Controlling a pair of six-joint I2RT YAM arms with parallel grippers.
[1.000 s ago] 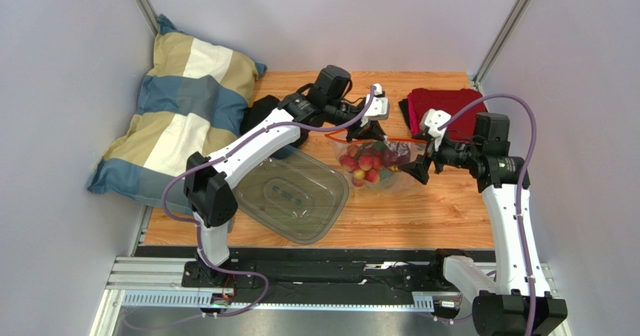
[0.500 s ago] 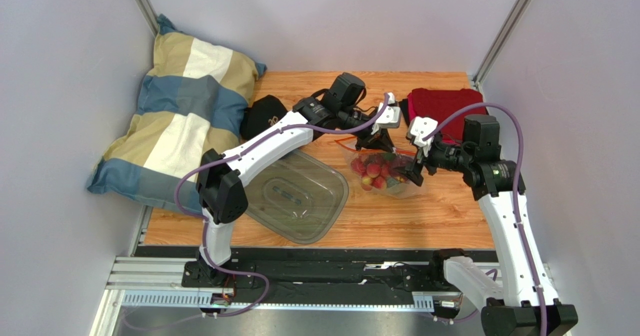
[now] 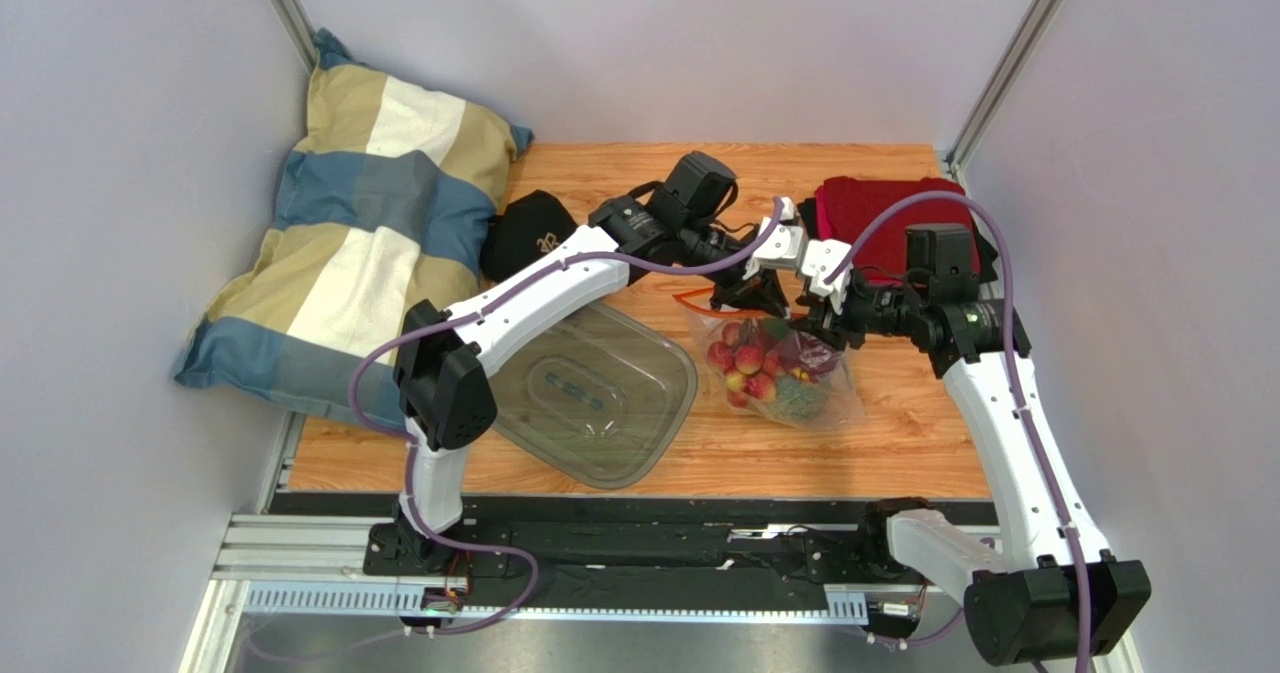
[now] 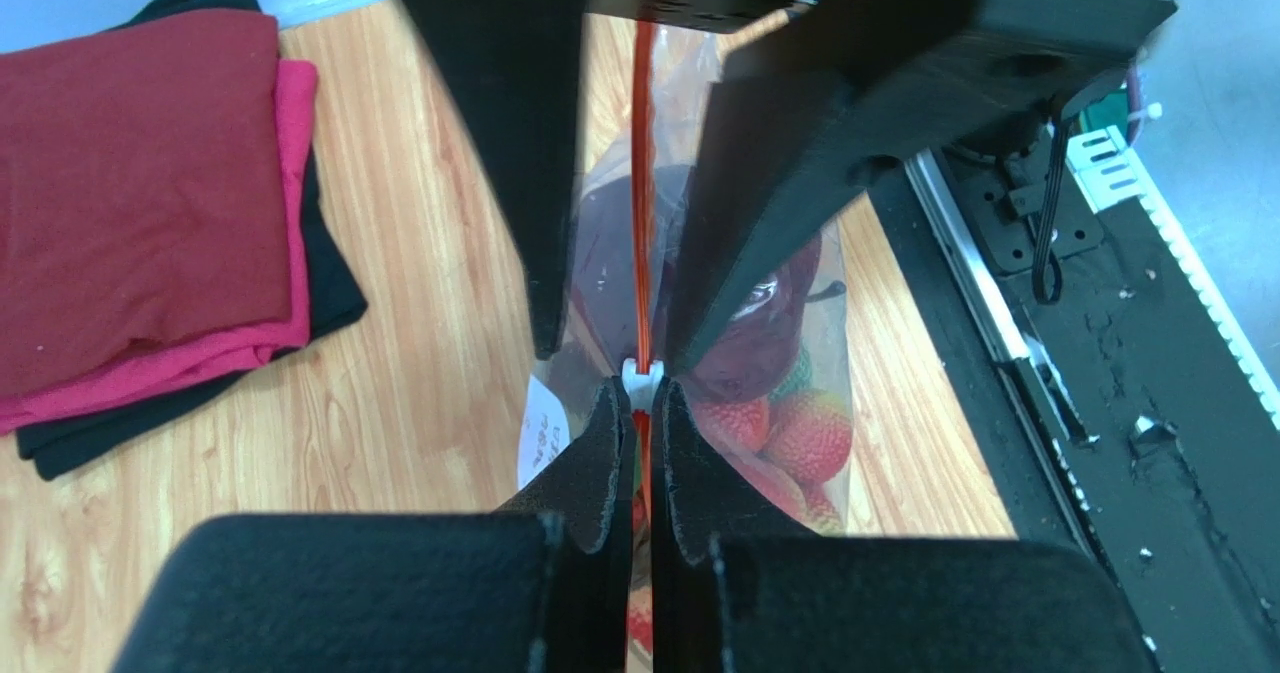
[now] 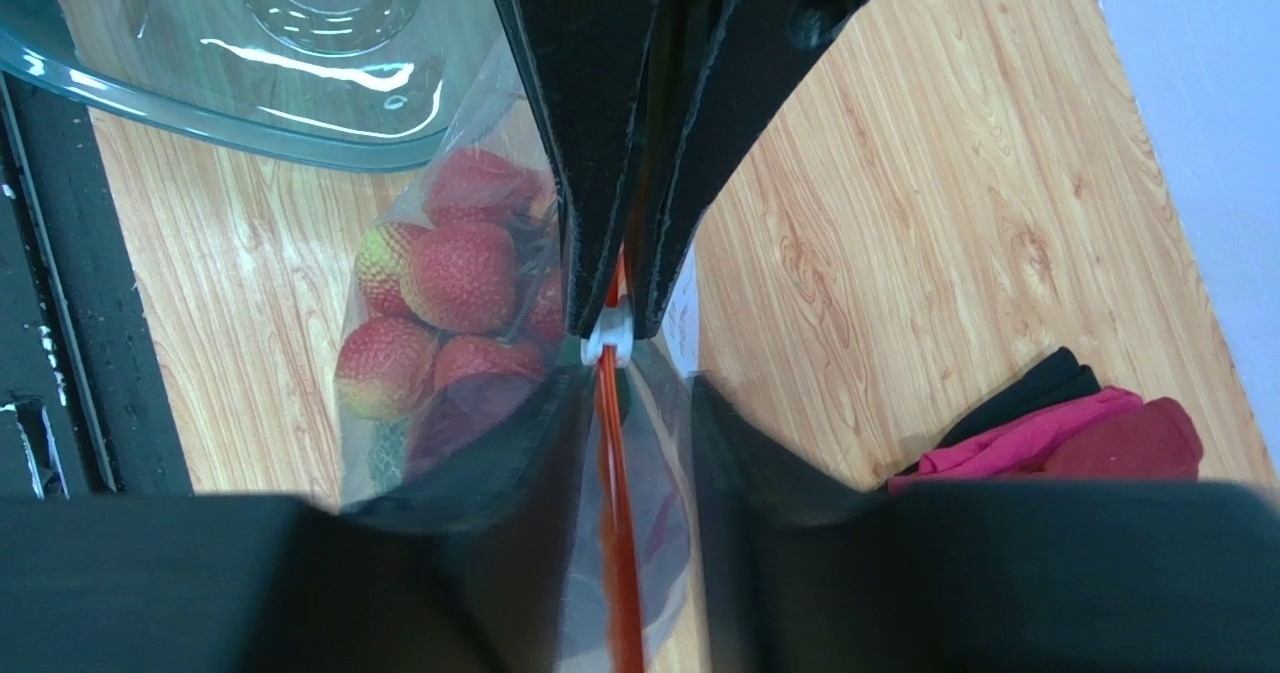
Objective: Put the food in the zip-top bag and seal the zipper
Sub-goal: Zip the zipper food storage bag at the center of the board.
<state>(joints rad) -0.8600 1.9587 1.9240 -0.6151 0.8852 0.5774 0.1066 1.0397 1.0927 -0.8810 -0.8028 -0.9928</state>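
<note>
Zip-top bag (image 3: 834, 388) hanging from the left gripper above the wooden table (image 3: 902, 433), just right of the clear tub (image 3: 601, 403), with the red-and-yellow fruits (image 3: 747, 361), the dark red fruit (image 3: 812, 355) and the green broccoli (image 3: 801, 399) all inside it. Left gripper (image 4: 639, 411) clamped tight on the orange-red zipper (image 4: 645, 178), its tips touching the white slider (image 4: 642, 381). Right gripper (image 5: 636, 385) facing it tip to tip, its fingers slightly parted and straddling the same strip. Folded red cloth (image 3: 887, 205) at the far right corner and striped pillow (image 3: 361, 223) at the far left.
</note>
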